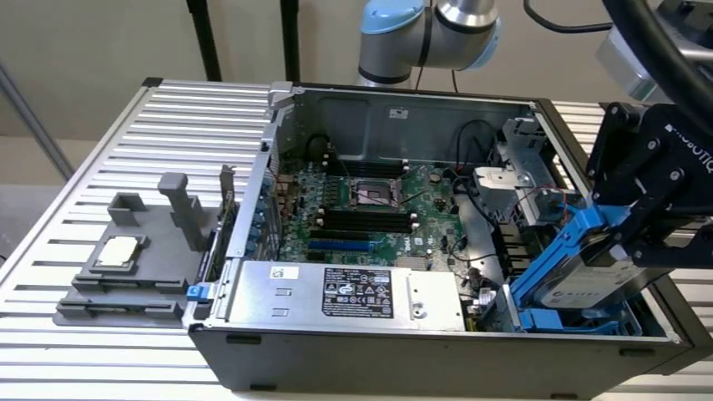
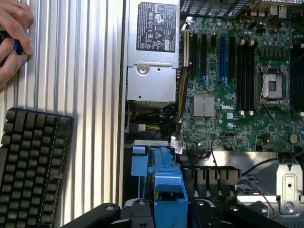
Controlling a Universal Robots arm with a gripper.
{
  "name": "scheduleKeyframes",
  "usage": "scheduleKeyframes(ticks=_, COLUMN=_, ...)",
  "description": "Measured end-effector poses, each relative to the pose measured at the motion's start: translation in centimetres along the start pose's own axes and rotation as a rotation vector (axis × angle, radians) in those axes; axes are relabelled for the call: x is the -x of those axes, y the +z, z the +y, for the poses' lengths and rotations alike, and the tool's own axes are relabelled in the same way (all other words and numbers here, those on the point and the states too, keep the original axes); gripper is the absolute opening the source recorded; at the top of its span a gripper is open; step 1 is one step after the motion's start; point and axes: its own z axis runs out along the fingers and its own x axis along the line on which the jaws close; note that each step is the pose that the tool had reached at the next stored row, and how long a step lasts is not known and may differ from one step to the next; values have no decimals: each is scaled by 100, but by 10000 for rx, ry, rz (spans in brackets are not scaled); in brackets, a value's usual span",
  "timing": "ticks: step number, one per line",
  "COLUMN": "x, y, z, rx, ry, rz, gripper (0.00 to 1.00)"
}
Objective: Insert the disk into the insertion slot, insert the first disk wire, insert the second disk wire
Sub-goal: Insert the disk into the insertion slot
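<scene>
My gripper is shut on the disk, a silver-grey drive with a white label in a bright blue carrier. It holds the disk tilted at the near corner of the open computer case, on the exterior view's right. The disk's lower end reaches down into the insertion slot, a grey bay with blue clips. In the wrist view the blue carrier stands between my black fingers, over the slot's blue clip. Thin red and black wires hang near the metal bracket; I cannot tell which are the disk wires.
A silver power-supply box sits at the case front beside the motherboard. A metal bracket cage stands behind the slot. A grey fixture holding a chip lies on the slatted table. A keyboard and a person's hand are beside the case.
</scene>
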Motion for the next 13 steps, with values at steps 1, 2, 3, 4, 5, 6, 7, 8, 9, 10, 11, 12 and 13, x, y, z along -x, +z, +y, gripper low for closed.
scheduleKeyframes(ticks=1, x=0, y=4, z=0, rx=0, ry=-1, rz=-8, gripper=32)
scheduleKeyframes(ticks=2, x=-1, y=9, z=0, rx=0, ry=-2, rz=-18, gripper=32)
scheduleKeyframes(ticks=3, x=-1, y=15, z=-1, rx=0, ry=-4, rz=-29, gripper=32)
scheduleKeyframes(ticks=4, x=-2, y=19, z=-1, rx=0, ry=-5, rz=-36, gripper=32)
scheduleKeyframes(ticks=5, x=-2, y=21, z=-1, rx=0, ry=-6, rz=-42, gripper=32)
scheduleKeyframes(ticks=6, x=-2, y=24, z=-1, rx=0, ry=-8, rz=-46, gripper=32)
scheduleKeyframes(ticks=7, x=-3, y=27, z=-1, rx=1, ry=-9, rz=-52, gripper=32)
scheduleKeyframes(ticks=8, x=-3, y=30, z=-1, rx=1, ry=-11, rz=-59, gripper=32)
scheduleKeyframes(ticks=9, x=-3, y=32, z=-1, rx=1, ry=-13, rz=-65, gripper=32)
scheduleKeyframes(ticks=10, x=-2, y=35, z=-1, rx=1, ry=-14, rz=-70, gripper=32)
scheduleKeyframes(ticks=11, x=-2, y=38, z=-1, rx=1, ry=-16, rz=-74, gripper=32)
scheduleKeyframes(ticks=12, x=-1, y=41, z=-1, rx=1, ry=-18, rz=-76, gripper=32)
scheduleKeyframes(ticks=13, x=-1, y=44, z=-2, rx=1, ry=-20, rz=-79, gripper=32)
